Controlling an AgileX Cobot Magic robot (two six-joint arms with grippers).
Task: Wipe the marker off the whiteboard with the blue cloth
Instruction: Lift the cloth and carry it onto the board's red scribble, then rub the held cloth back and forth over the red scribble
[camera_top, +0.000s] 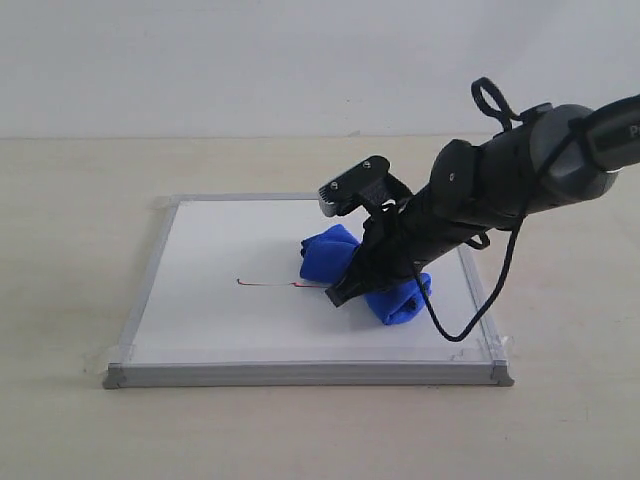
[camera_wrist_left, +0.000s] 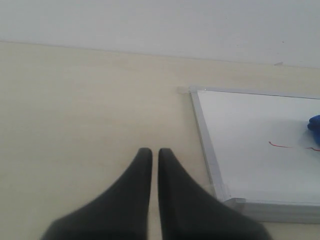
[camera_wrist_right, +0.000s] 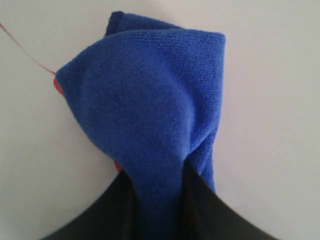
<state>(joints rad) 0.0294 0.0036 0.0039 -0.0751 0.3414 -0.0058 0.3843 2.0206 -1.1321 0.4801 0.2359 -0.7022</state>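
Observation:
The whiteboard (camera_top: 220, 320) lies flat on the table, silver-framed. A thin red marker line (camera_top: 270, 284) runs across its middle and ends under the blue cloth (camera_top: 328, 252). My right gripper (camera_top: 345, 290) presses down on the board, shut on the bunched cloth (camera_wrist_right: 150, 115), which bulges out on both sides of the fingers. In the right wrist view a piece of the red line (camera_wrist_right: 30, 55) shows beside the cloth. My left gripper (camera_wrist_left: 155, 152) is shut and empty, hovering over bare table beside the board's edge (camera_wrist_left: 205, 145); the exterior view does not show it.
The beige table (camera_top: 70, 250) surrounds the board on all sides, with a pale wall (camera_top: 250, 60) behind. A black cable (camera_top: 495, 290) loops from the right arm over the board's right edge.

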